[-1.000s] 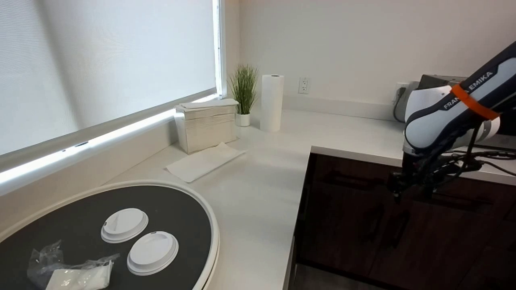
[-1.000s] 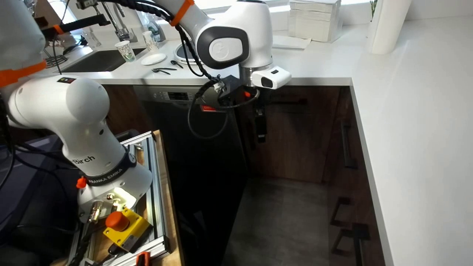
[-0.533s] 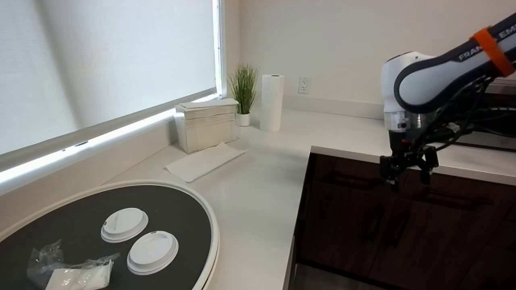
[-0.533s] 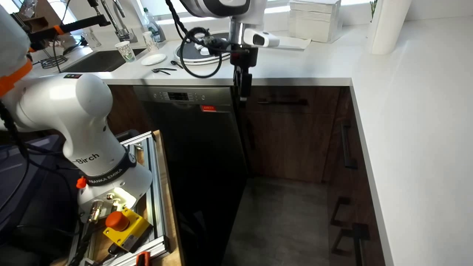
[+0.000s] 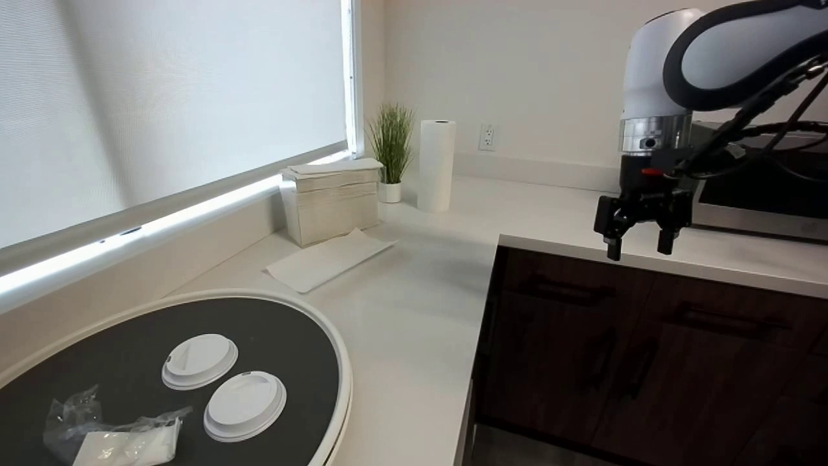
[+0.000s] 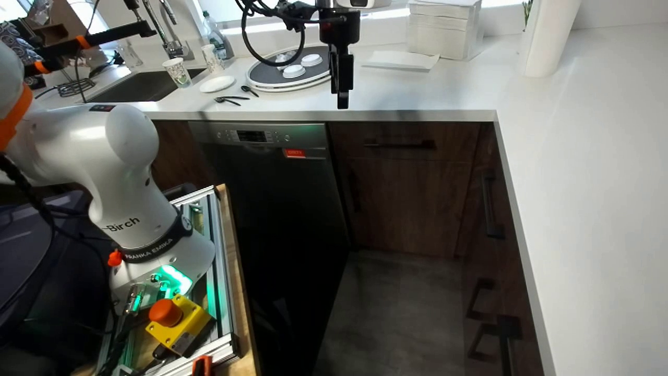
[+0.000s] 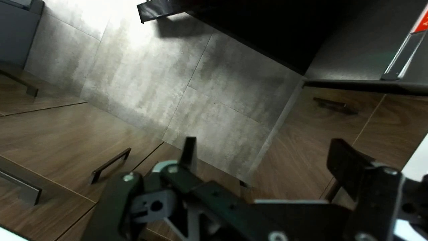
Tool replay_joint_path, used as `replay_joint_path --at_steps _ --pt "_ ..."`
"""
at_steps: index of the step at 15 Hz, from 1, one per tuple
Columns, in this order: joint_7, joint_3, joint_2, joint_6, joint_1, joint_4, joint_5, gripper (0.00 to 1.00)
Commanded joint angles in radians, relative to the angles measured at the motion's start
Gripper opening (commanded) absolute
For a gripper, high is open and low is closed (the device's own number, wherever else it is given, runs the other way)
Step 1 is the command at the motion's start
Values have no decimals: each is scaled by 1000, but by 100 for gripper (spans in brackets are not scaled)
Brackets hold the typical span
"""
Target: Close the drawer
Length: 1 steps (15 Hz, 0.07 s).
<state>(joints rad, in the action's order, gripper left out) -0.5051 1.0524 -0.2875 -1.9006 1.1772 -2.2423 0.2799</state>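
Observation:
The drawer point(image 6: 402, 141) beside the dishwasher has a dark brown wood front with a black handle. Its front is flush with the cabinet and its pale inner box is hidden. In the wrist view the drawer front point(image 7: 404, 124) shows at the right, its handle partly hidden by a finger. My gripper point(image 5: 639, 247) is open and empty, pointing down. In an exterior view the gripper point(image 6: 343, 102) appears above the dishwasher and drawer, apart from both. In the wrist view the fingers point(image 7: 267, 150) stand wide apart with only floor and cabinet beyond.
More drawer fronts point(image 5: 731, 317) on the adjoining cabinet are flush too. The white countertop point(image 6: 443, 94) carries a round tray point(image 5: 291, 336) with lids, a paper stack point(image 5: 336, 200) and a paper roll point(image 5: 436, 165). A dishwasher point(image 6: 261, 183) stands left of the drawer.
My gripper has risen from low in front of the cabinets to about counter height. The drawer has not visibly moved. The light on the robot base turned from white to green.

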Motion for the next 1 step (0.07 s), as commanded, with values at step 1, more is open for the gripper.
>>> replay_joint_path --at_steps 1 --pt "88 -172 100 -28 -200 -6 -106 100"
